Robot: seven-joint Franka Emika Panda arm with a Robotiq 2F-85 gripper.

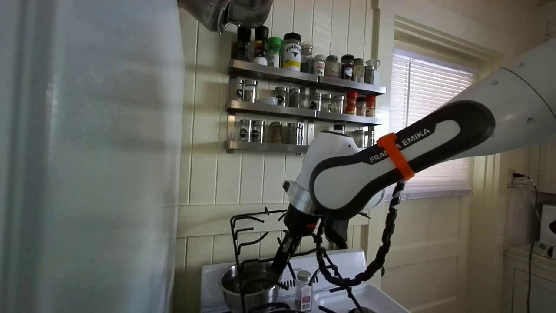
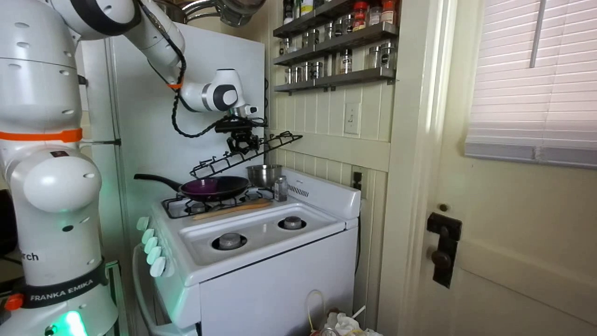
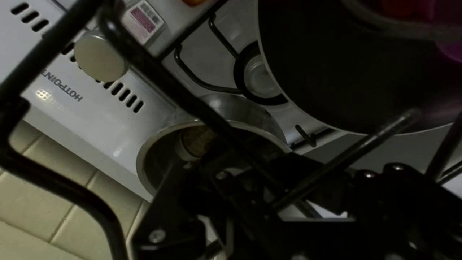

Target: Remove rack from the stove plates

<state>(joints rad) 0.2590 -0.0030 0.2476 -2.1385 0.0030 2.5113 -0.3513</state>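
Window blinds glow; the wrist view is dim.

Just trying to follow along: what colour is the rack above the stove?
The rack is black, showing best in the wrist view.

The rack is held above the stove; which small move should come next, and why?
Perhaps raise the rack slightly before any sideways move: the gripper holds it tilted, and in an exterior view its low end looks close above the pan.

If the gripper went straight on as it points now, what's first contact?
Probably the steel pot, beyond the rack that the gripper holds; depth is unclear, and the rack's low end might touch the frying pan sooner.
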